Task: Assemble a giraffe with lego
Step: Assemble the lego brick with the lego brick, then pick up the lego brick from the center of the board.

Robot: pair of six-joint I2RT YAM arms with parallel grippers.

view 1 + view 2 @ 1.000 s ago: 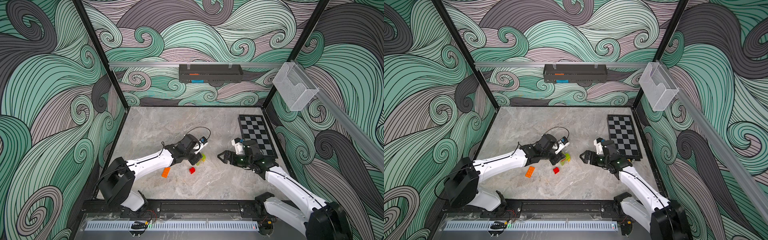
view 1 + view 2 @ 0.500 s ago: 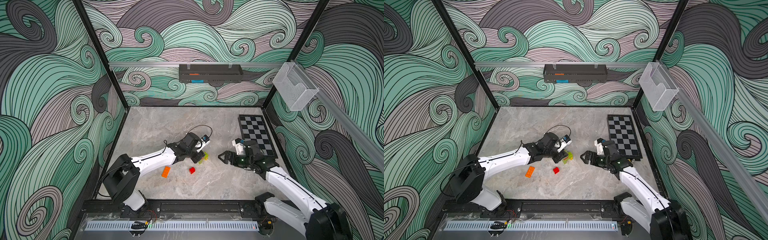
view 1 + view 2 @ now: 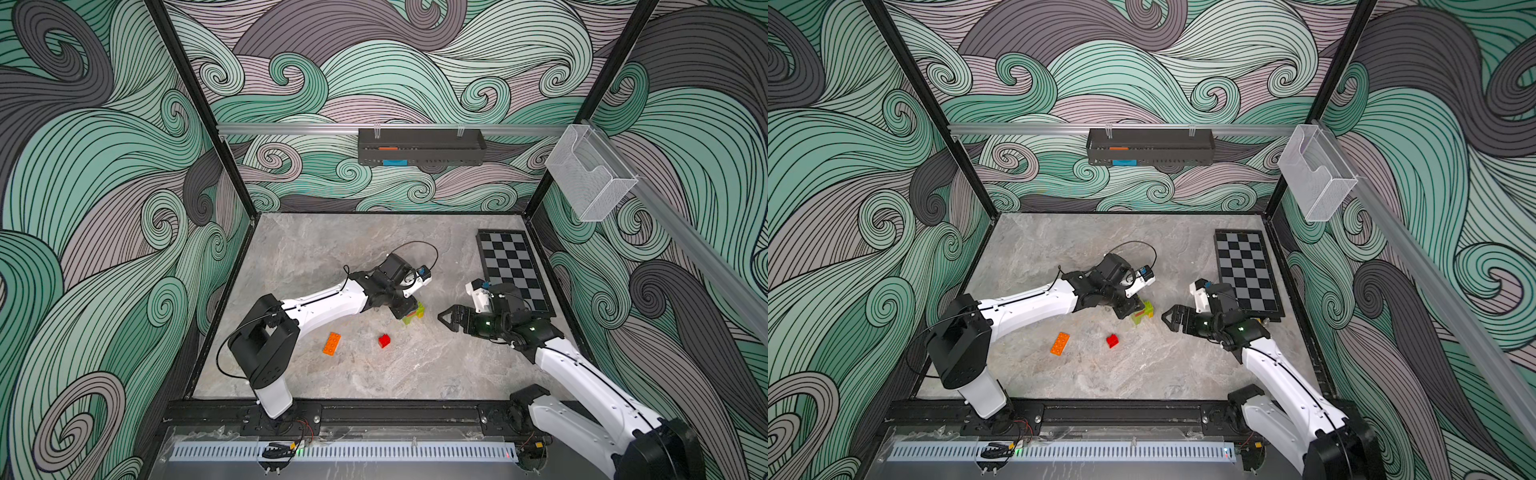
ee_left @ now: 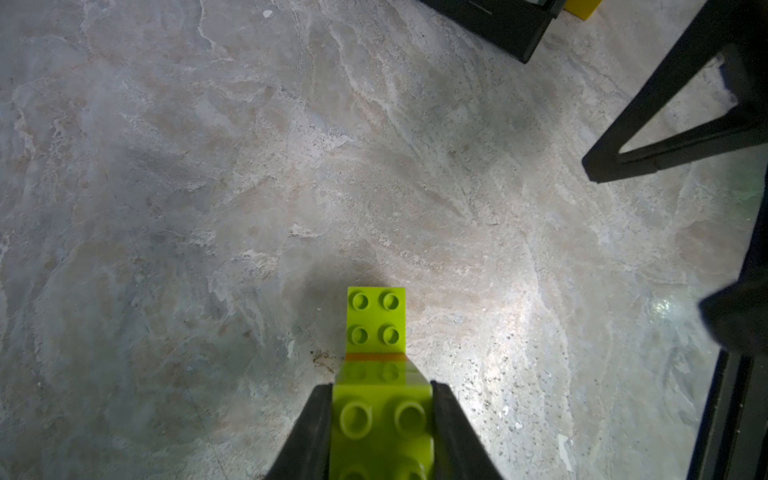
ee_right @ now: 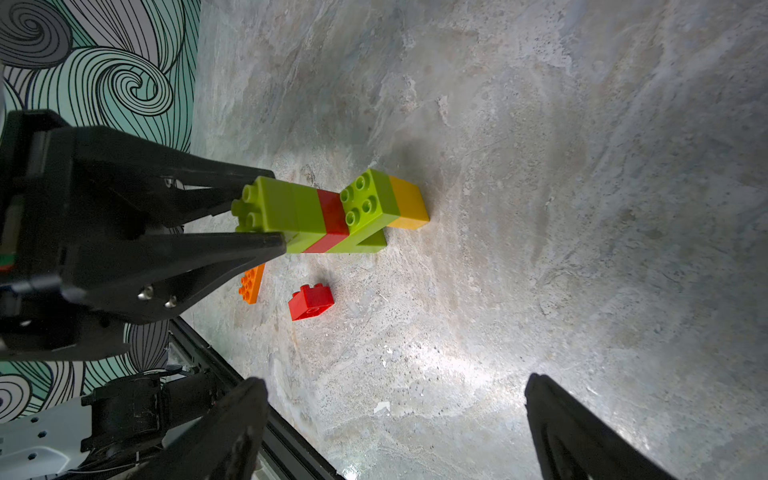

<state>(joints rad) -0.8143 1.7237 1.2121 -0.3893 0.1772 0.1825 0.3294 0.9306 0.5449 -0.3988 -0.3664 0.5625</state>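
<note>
The left hand (image 5: 272, 210) is clamped on the top lime brick of the giraffe (image 5: 332, 216), one finger (image 4: 316, 419) on each side of it. The giraffe is part built: yellow and lime bricks at the foot, and a lime column with one red layer above. It stands about mid-worktop (image 3: 332, 249), seen in both top views (image 3: 415, 311) (image 3: 1142, 312).

The right hand (image 3: 446, 321) hangs near the giraffe on the side toward the right edge, with its jaws spread wide and nothing between them.

An orange brick (image 3: 331, 343) and a red brick (image 3: 384, 340) lie loose and apart, between the giraffe and the front edge. A chequered board (image 3: 513, 270) lies along the right edge.
</note>
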